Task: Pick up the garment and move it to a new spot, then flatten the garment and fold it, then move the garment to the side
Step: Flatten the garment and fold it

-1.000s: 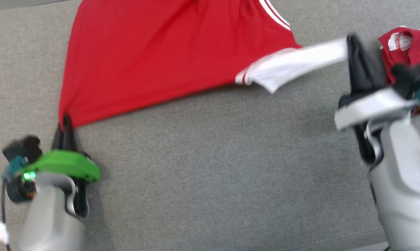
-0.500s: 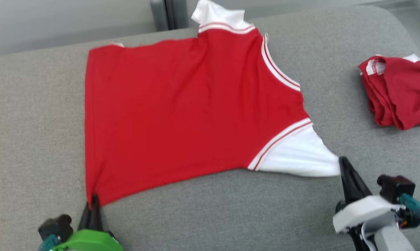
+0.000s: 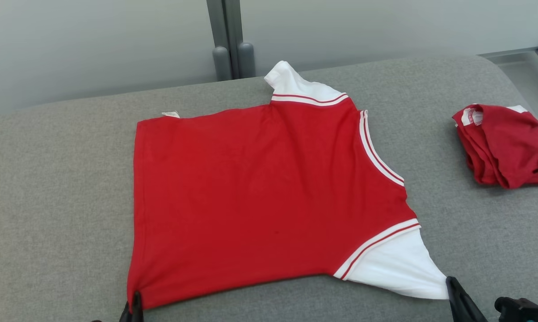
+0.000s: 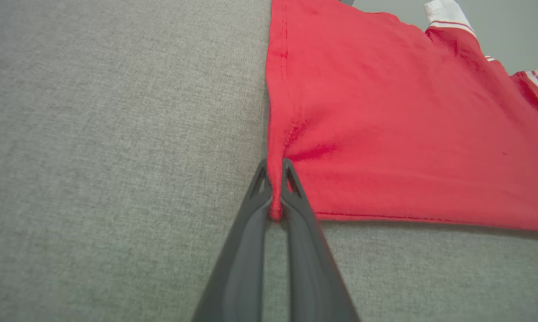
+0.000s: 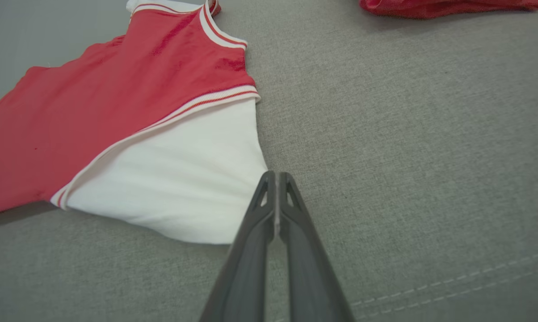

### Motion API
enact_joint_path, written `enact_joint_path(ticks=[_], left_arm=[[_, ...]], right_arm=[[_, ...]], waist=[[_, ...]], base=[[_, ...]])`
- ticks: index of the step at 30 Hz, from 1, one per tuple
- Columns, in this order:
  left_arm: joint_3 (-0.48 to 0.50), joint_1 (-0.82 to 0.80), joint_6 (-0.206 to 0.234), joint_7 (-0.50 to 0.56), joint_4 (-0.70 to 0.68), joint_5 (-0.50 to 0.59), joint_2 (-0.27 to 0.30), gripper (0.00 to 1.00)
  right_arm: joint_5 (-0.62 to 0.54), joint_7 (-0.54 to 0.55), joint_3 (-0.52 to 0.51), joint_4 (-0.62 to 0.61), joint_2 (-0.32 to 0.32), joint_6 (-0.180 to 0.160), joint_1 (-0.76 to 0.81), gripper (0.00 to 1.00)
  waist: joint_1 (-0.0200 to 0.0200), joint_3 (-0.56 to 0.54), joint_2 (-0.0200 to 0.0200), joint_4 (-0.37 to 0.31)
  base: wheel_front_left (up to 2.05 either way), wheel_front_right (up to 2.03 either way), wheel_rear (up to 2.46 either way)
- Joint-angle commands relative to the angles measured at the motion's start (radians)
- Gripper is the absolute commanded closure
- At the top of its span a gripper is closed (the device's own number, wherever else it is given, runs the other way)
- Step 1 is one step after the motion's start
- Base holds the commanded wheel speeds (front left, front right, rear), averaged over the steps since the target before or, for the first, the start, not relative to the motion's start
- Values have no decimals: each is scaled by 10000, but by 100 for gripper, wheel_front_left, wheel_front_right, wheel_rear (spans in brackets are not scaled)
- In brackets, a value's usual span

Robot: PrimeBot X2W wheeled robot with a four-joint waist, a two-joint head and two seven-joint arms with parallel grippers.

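The garment [image 3: 260, 192] is a red T-shirt with white sleeves, lying spread flat on the grey padded surface [image 3: 54, 201]. My left gripper [image 3: 135, 308] sits at the bottom edge of the head view, shut on the near left hem corner. The left wrist view shows its fingers [image 4: 275, 179] pinching a bunched bit of the red hem [image 4: 407, 134]. My right gripper [image 3: 452, 286] is at the lower right, shut on the tip of the near white sleeve [image 3: 398, 268]. In the right wrist view a thin sliver of white cloth [image 5: 184, 188] is caught between its closed fingers [image 5: 276, 179].
A second red garment [image 3: 506, 147] lies folded at the right of the surface, and its edge shows in the right wrist view [image 5: 447, 6]. Two grey posts [image 3: 233, 58] stand behind the far edge. The surface's rounded right corner [image 3: 497, 67] drops to the floor.
The head camera has shifted, so the whole garment now shows and both grippers sit at the bottom edge. The garment has gone from stretched between the grippers to lying spread out. Both grips hold.
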Motion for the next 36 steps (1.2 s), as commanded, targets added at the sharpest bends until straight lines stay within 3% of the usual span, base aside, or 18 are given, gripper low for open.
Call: enact_joint_path(ticks=[1,6,13,25,36], left_arm=[[48,133,16,4,-268,110,57,100],[60,-117,-39,3,-1116,371,55,100],[-29,-1298,-59,3,-1264,434,56,100],[-166,-3446,-72,3,-185,211,54,100],[-52,-4515,-73,3,370,424,54,100]], right_arm=[[119,-45,-122,-128,-52,-23,111,100],[237,-45,-259,-874,78,-22,-495,100],[141,-44,-48,-1326,140,-20,-2261,100],[-657,-44,153,148,-32,-20,-5644,100],[-1307,-44,151,1117,-197,-20,-7295,100]], waist=[[1,-8,0,22],[1,205,0,16],[1,868,0,78],[1,2119,0,337],[1,2777,0,428]], base=[[0,0,0],[0,0,0],[0,0,0],[0,0,0],[0,0,0]])
